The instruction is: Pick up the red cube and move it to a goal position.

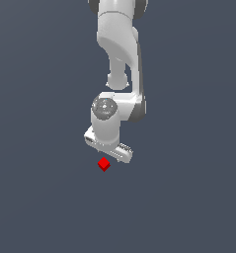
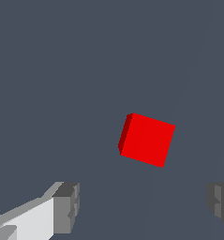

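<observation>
The red cube [image 1: 103, 164] is small and bright red, resting on the dark grey floor just below the white hand of the arm in the exterior view. In the wrist view the red cube [image 2: 146, 139] appears turned at an angle, ahead of the two grey fingertips [image 2: 66, 207] and not between them. The gripper [image 2: 142, 206] is open, its jaws set wide apart with nothing in the gap. In the exterior view the gripper [image 1: 109, 152] hovers close above the cube, and its fingers are mostly hidden by the hand.
The white Panda arm [image 1: 120, 49] reaches down from the top of the exterior view. A plain dark grey surface [image 1: 40, 197] lies all around the cube.
</observation>
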`<state>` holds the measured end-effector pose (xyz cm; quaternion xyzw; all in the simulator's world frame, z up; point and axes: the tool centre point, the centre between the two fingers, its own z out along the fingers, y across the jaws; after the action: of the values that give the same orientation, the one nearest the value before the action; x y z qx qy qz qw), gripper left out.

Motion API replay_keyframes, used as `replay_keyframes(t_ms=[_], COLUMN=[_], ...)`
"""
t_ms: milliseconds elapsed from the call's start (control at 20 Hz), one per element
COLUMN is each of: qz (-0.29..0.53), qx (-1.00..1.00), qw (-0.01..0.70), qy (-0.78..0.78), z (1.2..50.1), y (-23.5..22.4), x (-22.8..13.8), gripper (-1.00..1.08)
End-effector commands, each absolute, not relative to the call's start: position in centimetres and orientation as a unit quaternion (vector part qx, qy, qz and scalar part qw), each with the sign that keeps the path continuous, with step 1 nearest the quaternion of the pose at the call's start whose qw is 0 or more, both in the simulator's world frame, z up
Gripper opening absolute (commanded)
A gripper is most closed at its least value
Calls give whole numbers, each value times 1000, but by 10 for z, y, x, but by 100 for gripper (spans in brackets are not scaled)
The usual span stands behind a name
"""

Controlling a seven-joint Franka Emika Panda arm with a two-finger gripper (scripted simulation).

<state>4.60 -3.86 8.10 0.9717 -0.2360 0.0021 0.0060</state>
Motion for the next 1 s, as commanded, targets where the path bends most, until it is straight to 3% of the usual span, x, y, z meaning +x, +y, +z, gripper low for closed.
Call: replay_keyframes(t_ms=[0,750,800,950], qz=[2,0,0,0], qx=[962,927,927,927], qw=[5,0,0,0], qy=[-274,-376,-376,-376], z=[65,20,20,20], y=[-45,-64,-64,-64], x=[52,65,65,65], gripper=[100,100,-100,-100])
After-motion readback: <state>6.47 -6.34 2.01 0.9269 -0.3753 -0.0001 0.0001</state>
